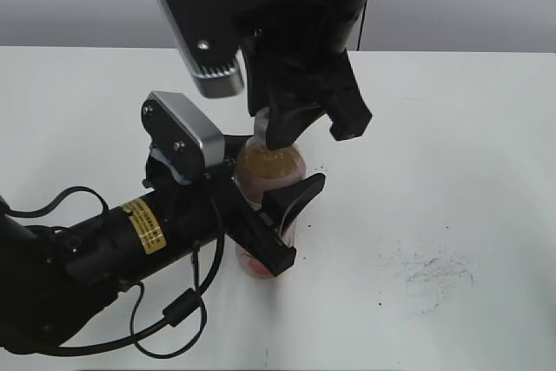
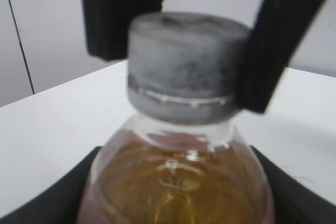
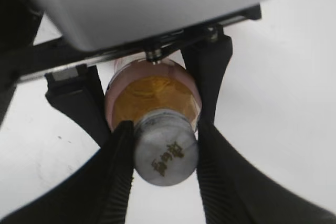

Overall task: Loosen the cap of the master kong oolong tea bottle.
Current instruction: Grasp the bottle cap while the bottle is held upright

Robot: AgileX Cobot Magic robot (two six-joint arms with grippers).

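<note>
Bottle: the master kong oolong tea bottle [image 1: 265, 215] stood upright mid-bench, nearer the front edge.
Left gripper [image 1: 269, 215]: I clamped its body – both fingers touching.
Right gripper [image 3: 164, 153]: I pinched the cap [image 3: 165, 153] – from above.

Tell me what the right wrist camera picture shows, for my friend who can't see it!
Two black fingers of the right tool squeeze a small round grey plastic cap with dark writing on top, seen from above. Below it is the clear plastic bottle of amber tea, held at its sides by the left tool, over a white table.
</note>
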